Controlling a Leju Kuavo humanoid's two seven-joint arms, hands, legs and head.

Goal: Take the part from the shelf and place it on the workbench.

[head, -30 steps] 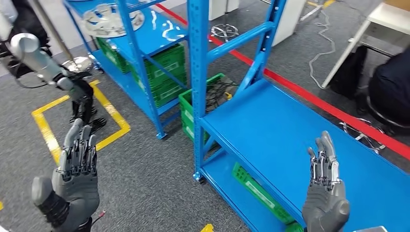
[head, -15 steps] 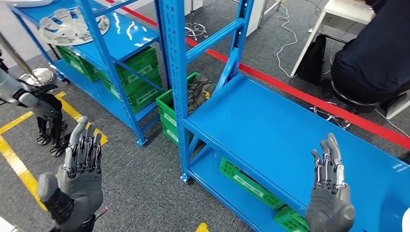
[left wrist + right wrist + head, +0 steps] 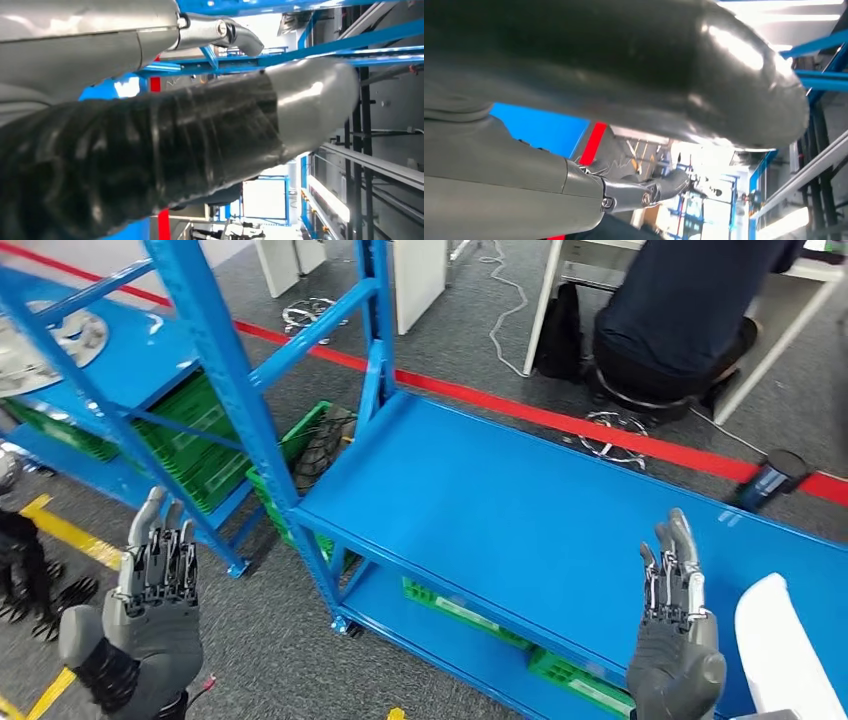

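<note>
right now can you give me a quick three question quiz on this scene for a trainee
1. True or false: the left hand holds a part.
2. Which colour are the crates under the blue shelf? A red, B green, C white.
3. Fill in: the strip of tape on the floor behind the shelf is ____.

Key: 1 false, both the left hand and the right hand are raised with fingers apart and nothing in them. 2 B. 3 red.
</note>
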